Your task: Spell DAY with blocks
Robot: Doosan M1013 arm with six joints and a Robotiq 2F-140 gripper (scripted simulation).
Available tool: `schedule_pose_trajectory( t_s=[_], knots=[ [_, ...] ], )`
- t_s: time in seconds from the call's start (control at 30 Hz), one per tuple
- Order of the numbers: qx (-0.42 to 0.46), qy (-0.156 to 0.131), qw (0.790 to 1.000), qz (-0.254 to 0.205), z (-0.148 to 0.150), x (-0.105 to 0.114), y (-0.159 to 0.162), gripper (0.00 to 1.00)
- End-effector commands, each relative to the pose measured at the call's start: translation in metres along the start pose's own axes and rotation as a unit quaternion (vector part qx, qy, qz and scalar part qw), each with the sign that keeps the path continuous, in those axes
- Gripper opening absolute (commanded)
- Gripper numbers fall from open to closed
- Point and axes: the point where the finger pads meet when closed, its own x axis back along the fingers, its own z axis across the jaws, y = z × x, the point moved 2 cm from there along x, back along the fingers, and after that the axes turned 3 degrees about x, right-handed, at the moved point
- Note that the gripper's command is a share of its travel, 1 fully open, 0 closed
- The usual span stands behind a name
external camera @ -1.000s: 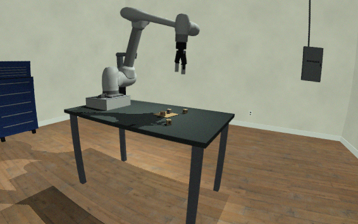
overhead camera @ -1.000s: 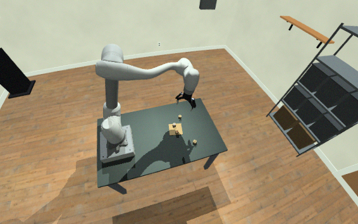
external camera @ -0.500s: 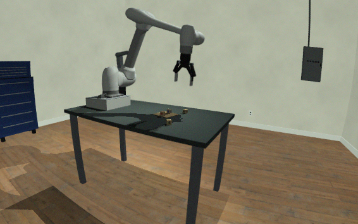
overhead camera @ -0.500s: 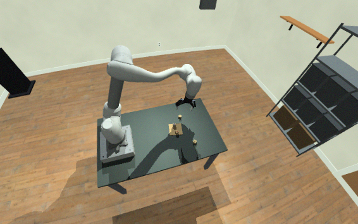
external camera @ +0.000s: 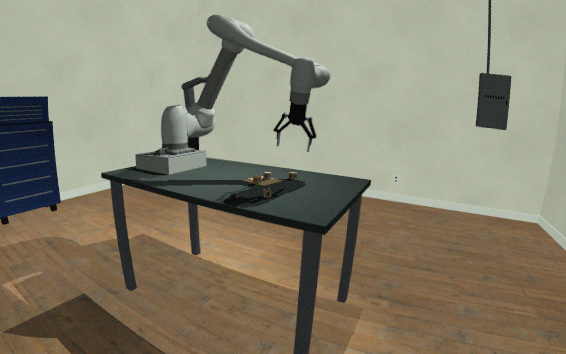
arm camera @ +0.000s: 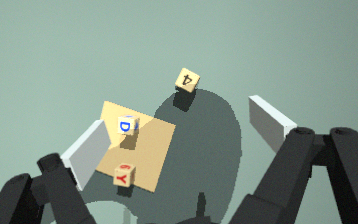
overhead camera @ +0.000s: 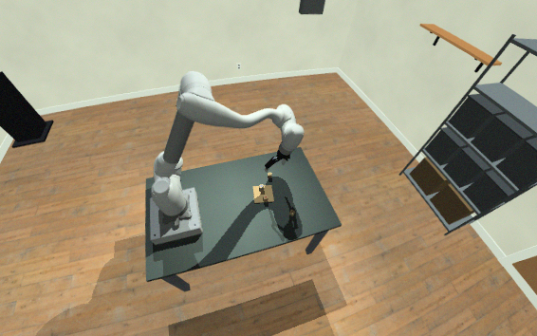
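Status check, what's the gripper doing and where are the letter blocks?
Gripper open, empty, above table. D block and Y block on mat, gap between. Third block off mat. Nothing blocking.

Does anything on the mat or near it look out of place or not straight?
Yes. The D block and Y block sit apart on the mat, with a gap between them. The Y block stands at the mat's edge. One dark-lettered block lies off the mat, turned askew.
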Motion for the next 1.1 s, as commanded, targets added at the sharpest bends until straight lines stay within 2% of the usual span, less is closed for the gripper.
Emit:
schedule_pose_trajectory(
  t_s=[0.0,0.23,0.3,0.47,1.07],
  knots=[
    [0.068,-0.006,0.998,0.015,0.004,-0.025,-0.007,1.00],
    [0.187,-0.011,0.982,0.032,0.011,-0.064,-0.011,1.00],
    [0.187,-0.011,0.982,0.032,0.011,-0.064,-0.011,1.00],
    [0.234,-0.012,0.971,0.040,0.014,-0.080,-0.013,1.00],
    [0.250,-0.012,0.967,0.042,0.015,-0.086,-0.014,1.00]
  ],
)
